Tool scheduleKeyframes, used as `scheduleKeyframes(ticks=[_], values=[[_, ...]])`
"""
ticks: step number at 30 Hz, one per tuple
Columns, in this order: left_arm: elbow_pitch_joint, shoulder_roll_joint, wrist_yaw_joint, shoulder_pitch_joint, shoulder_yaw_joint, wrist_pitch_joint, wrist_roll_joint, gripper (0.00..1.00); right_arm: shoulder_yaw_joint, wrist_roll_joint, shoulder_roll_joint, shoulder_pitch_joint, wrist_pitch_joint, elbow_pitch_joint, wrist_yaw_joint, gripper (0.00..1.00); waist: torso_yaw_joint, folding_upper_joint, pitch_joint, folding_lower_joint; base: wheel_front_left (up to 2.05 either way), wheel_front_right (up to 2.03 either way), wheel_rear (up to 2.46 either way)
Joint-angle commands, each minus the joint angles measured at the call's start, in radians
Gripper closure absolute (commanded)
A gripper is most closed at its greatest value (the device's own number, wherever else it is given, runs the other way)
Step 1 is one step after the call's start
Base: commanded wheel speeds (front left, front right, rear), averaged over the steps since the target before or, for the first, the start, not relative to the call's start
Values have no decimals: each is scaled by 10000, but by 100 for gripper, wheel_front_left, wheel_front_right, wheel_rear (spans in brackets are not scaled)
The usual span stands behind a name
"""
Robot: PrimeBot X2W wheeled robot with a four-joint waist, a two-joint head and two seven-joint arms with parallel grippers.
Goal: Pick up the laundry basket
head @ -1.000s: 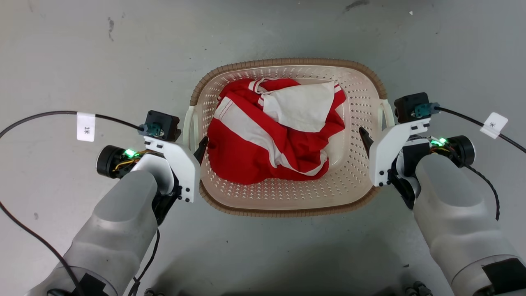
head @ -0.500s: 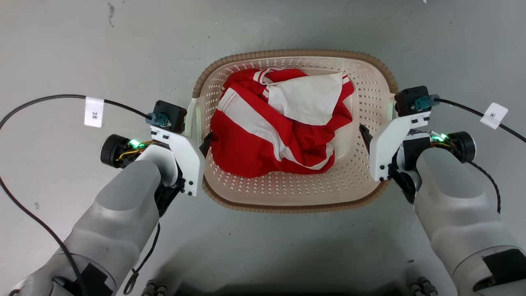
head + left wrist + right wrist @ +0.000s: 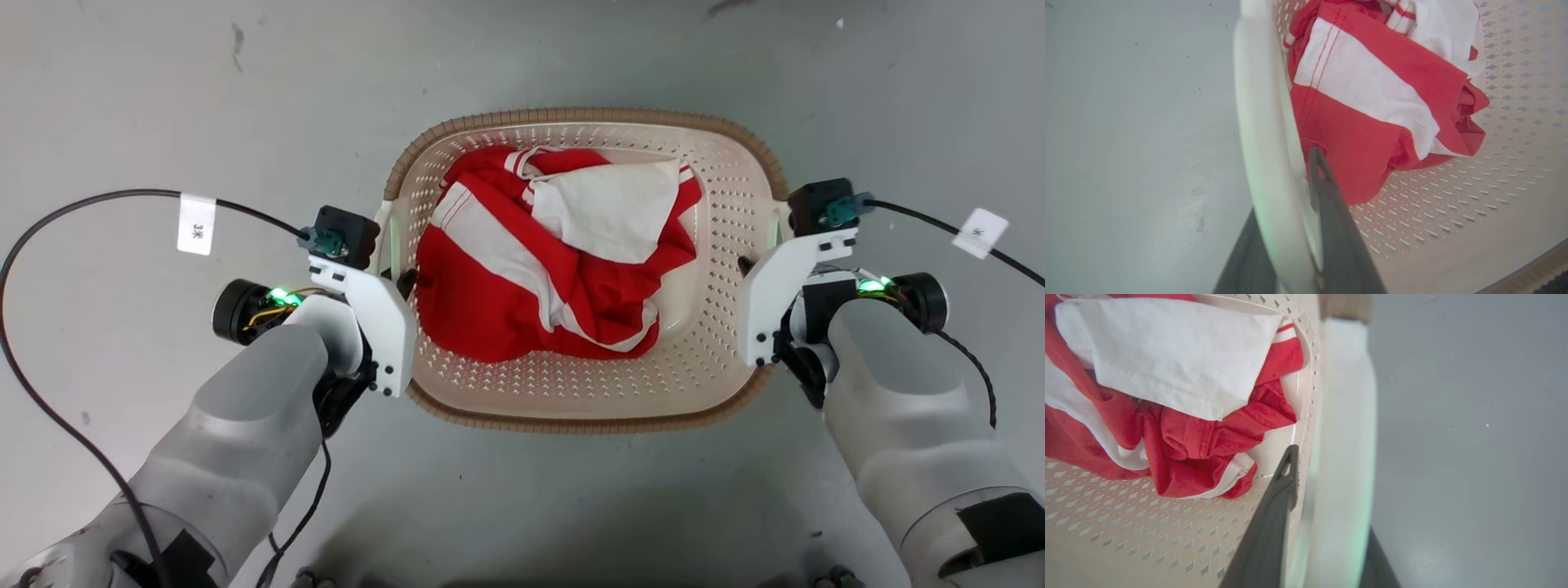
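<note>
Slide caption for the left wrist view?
Left gripper clamps white handle of cream perforated laundry basket holding red-white clothing.

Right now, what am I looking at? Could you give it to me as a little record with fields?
Container: laundry basket, cream with a brown rim
Contents: crumpled red and white clothing
Surroundings: grey floor
Left gripper: one finger on each side of the left handle, apparently closed on it
Right gripper: the same on the right handle
Stage: both handles gripped; cannot tell whether the basket has left the floor
</note>
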Motion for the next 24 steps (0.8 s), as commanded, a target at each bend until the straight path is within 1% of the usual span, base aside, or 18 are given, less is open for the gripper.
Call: scheduleKeyframes(ticks=[1, 3, 6, 12, 17, 21, 24], values=[[-102, 104, -31, 56, -151, 41, -72, 100, 175, -94, -12, 27, 115, 17, 4, 100, -23, 0, -294, 0, 0, 0, 0], [-154, 239, -36, 164, -357, 138, -311, 100, 358, -133, -15, 83, 419, 58, 4, 100, -87, 0, -664, 0, 0, 0, 0], [-136, 453, -28, 481, -591, 472, -738, 100, 776, 121, -36, 251, 1184, 61, 1, 100, -210, 0, -1484, 0, 0, 0, 0], [-653, 1151, -27, 871, -1346, 1686, -1464, 100, 1824, 911, -55, 628, 3125, -272, 0, 100, -381, 0, -3328, 0, 0, 0, 0], [-1352, 1721, -15, 1124, -1721, 2772, -2273, 100, 2603, 2134, -70, 1083, 4863, -899, 3, 100, -509, 0, -4785, 0, 0, 0, 0], [-1873, 2073, -16, 1378, -1974, 3660, -2763, 100, 3150, 2662, -67, 1324, 5809, -1099, 4, 100, -567, 0, -5815, 0, 0, 0, 0], [-2208, 2341, -16, 1540, -2076, 4334, -3157, 100, 3266, 3067, -75, 1409, 6501, -1001, 4, 100, -625, 0, -6474, 0, 0, 0, 0]])
